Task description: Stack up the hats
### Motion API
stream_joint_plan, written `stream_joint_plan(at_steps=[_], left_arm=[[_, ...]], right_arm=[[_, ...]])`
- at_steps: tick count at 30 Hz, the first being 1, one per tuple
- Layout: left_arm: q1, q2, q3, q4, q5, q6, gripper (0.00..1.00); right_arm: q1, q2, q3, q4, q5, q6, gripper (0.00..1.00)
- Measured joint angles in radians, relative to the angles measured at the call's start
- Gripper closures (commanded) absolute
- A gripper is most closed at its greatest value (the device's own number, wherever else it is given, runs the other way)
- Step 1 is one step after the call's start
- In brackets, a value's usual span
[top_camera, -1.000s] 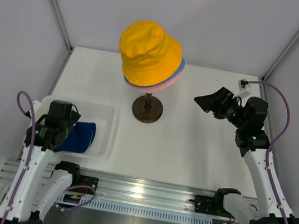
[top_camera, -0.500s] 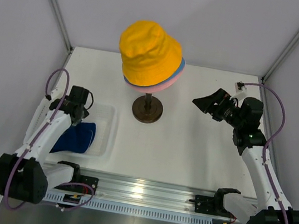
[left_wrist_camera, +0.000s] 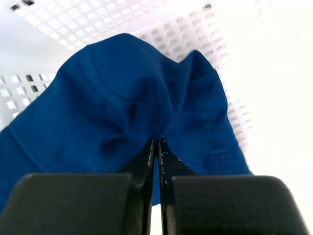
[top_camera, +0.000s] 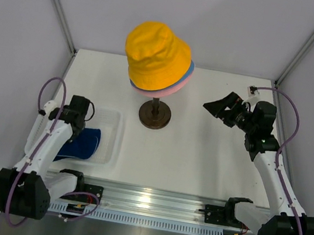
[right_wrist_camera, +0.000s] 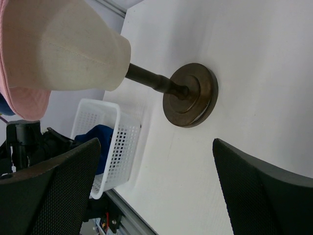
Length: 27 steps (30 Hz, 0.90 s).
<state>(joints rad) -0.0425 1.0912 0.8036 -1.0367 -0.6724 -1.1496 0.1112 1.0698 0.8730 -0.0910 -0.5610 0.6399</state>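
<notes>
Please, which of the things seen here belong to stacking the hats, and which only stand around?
Belonging to the job:
- yellow hat, light blue hat and pink hat, already on the form
- navy hat, in the tray, pinched by the left pincer

Only standing by:
- beige head form on its brown base
- white tray
</notes>
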Motion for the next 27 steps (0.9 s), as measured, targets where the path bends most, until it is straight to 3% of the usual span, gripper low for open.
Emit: stream_joint_plan(at_steps=[6, 11, 19, 23, 27], left_arm=[[0.028, -0.124, -0.018, 0.001, 0.006, 0.026, 0.99], [0.031, -0.236, -0.008, 0.055, 0.116, 0.142, 0.99], [0.032, -0.422, 0.247, 0.158, 0.364, 0.281, 0.99], [0.032, -0.480, 0.352, 0.212, 0.414, 0.287, 0.99], [0.032, -0.517, 0.377, 0.254, 0.440, 0.264, 0.99]], right_arm=[[0.000, 0.000, 0.000, 0.014, -0.005, 0.021, 0.01], [0.001, -0.005, 0.017, 0.016, -0.024, 0.037, 0.01], [0.074, -0.093, 0.063, 0.022, -0.066, 0.044, 0.01], [0.124, -0.142, 0.064, 0.077, -0.101, 0.095, 0.01], [0.265, -0.178, 0.060, 0.155, -0.080, 0.177, 0.01]])
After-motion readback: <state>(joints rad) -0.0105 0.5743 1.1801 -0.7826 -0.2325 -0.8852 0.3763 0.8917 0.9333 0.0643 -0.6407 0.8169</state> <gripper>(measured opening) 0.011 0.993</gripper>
